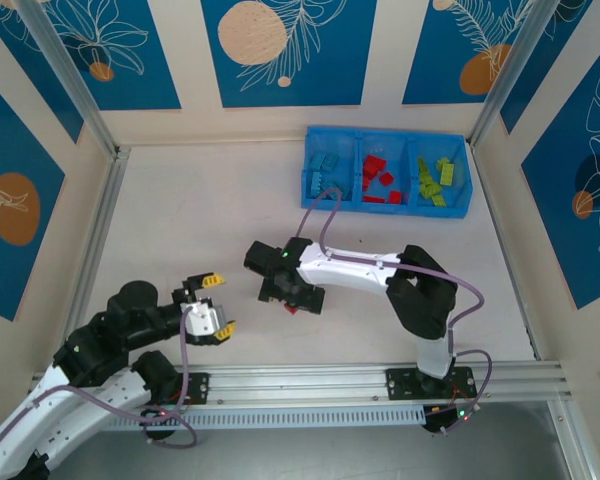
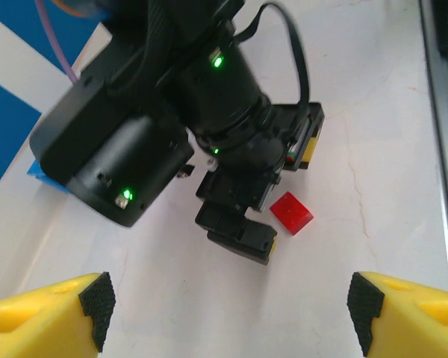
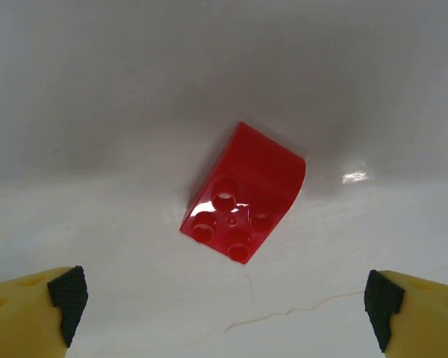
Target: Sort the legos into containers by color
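Brick, red, one curved end, lies on table, well apart from blue tray. Long axis steep diagonal in right wrist view: curved end upper right, four-circle face lower left. Right gripper wide open, straddling it, empty. Left gripper wide open, empty.

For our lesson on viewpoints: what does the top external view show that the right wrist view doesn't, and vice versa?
Top external adds the tray holding light blue bricks, red bricks and green bricks in separate compartments, plus the left pincer. Right wrist adds four studs and a curved slope on the loose red brick. Shared: that brick on the table, the open right pincer over it.
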